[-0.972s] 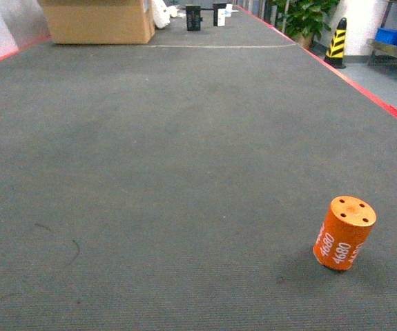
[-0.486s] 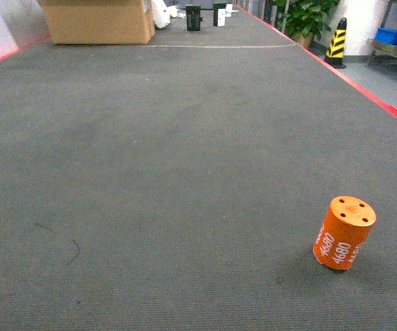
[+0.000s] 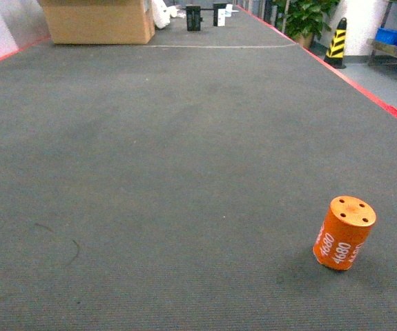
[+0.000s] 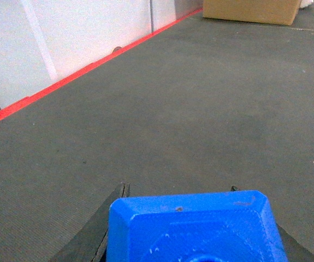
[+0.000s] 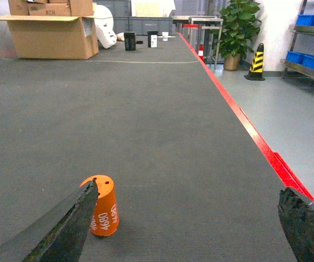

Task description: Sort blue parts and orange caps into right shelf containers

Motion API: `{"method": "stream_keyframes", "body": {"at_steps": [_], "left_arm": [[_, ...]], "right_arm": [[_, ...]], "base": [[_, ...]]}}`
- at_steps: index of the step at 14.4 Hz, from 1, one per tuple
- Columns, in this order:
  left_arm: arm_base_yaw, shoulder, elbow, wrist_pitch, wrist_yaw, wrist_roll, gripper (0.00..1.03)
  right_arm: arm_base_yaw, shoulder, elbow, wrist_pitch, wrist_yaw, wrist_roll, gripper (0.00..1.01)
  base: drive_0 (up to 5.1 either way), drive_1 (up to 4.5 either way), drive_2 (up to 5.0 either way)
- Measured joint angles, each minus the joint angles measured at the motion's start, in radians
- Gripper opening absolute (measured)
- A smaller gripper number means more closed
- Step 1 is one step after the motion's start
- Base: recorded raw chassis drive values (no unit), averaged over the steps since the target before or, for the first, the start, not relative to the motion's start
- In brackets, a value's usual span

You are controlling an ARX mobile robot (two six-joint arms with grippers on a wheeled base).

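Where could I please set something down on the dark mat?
Most of the dark mat is bare, from the orange cap leftward and up to the cardboard box. Nowhere looks crowded; only the cap's spot is taken.

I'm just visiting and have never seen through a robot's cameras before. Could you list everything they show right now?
orange cap: one, orange with white "4680", upright on the grey carpet, near right.
blue part: one, bright blue, held between the left gripper's fingers.
blue crates: several, on the far right shelf.
cardboard box: one, brown, far left.
striped cone: one, yellow and black, far right.
potted plant: one, green, beside the cone.
right gripper: black fingers, spread wide, nothing held.
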Motion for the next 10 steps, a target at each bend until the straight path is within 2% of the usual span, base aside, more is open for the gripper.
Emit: {"method": "stream_keyframes", "body": {"at_steps": [10], "left_arm": [[0.000,0.000,0.000,0.000,0.000,-0.002,0.45]], "right_arm": [[0.000,0.000,0.000,0.000,0.000,0.000,0.98]], "base": [[0.0,0.00,0.0]]}}
